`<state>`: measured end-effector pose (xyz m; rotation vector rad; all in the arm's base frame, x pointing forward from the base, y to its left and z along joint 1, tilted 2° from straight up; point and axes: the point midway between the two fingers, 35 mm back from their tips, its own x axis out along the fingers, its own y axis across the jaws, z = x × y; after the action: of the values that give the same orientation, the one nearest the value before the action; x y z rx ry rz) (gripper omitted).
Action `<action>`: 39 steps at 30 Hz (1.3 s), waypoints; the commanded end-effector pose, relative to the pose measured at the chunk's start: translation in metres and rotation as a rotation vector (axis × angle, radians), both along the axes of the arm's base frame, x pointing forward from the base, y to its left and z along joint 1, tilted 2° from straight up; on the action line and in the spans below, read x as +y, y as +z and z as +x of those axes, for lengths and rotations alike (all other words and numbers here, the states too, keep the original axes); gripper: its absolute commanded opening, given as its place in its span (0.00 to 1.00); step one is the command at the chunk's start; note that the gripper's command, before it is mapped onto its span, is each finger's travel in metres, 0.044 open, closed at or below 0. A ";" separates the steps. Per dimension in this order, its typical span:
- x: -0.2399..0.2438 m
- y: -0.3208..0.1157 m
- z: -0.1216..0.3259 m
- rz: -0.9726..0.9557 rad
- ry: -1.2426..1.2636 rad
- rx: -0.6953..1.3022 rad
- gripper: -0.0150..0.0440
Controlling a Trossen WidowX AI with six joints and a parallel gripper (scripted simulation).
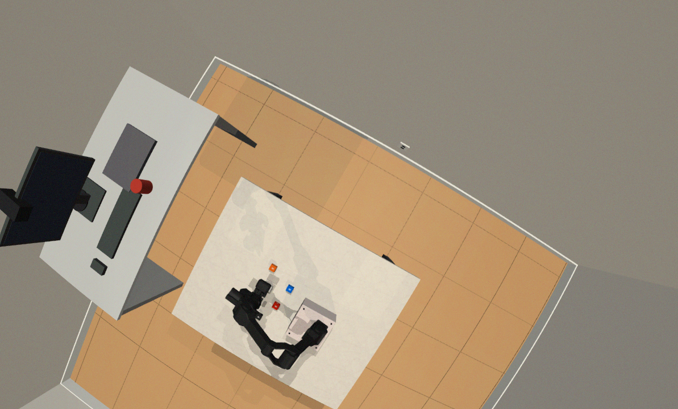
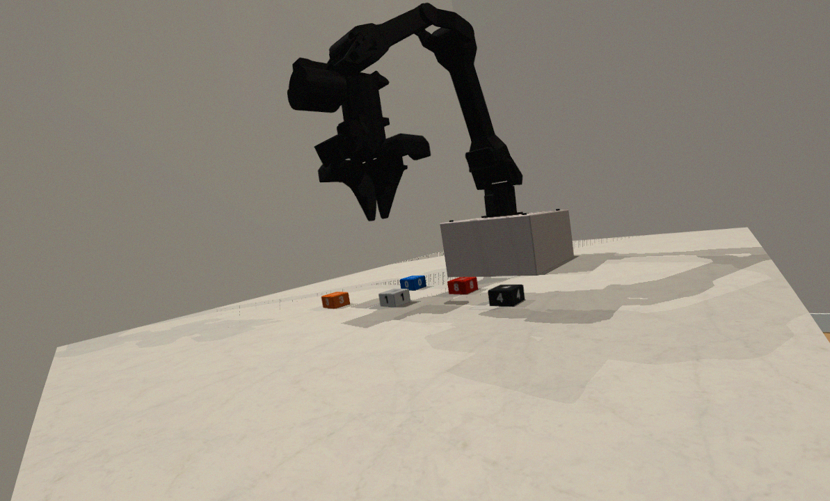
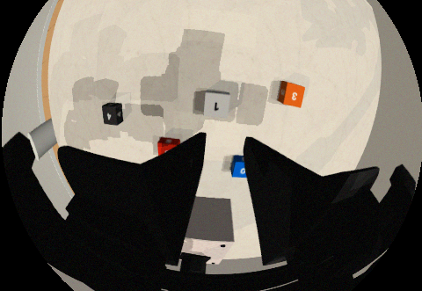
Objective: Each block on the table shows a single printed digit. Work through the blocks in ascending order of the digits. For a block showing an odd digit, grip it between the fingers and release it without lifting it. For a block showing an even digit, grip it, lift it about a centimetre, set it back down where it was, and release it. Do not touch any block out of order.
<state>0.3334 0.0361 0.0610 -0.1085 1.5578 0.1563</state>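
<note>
The claw (image 2: 378, 218) (image 3: 225, 141) hangs above the tabletop (image 1: 361, 305) (image 2: 343, 399) (image 3: 264, 14), fingers slightly parted, holding nothing and touching no block.

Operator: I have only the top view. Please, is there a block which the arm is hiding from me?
Observer: Yes, a grey block showing 1 is on the table.

Operator: And the hand, is it touching this block now?

Observer: No. In the exterior view, the hand is raised well above it.

Operator: Which digit has the orange block? For me it is too small.

Observer: The orange block shows 3.
</note>
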 end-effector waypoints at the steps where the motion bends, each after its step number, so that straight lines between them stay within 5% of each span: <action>1: -0.034 -0.001 0.016 -0.002 -0.008 -0.001 0.46; 5: -0.091 -0.002 0.034 -0.007 -0.008 -0.003 0.46; 9: -0.094 -0.002 0.034 -0.007 -0.008 -0.003 0.46; 15: -0.092 -0.080 0.035 -0.007 -0.008 -0.002 0.72; 20: -0.091 -0.083 0.035 -0.007 -0.008 -0.002 0.93; 39: -0.091 -0.108 0.035 -0.007 -0.009 -0.002 0.93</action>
<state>0.3706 -0.0551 -0.0395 -0.1052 1.5484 0.1418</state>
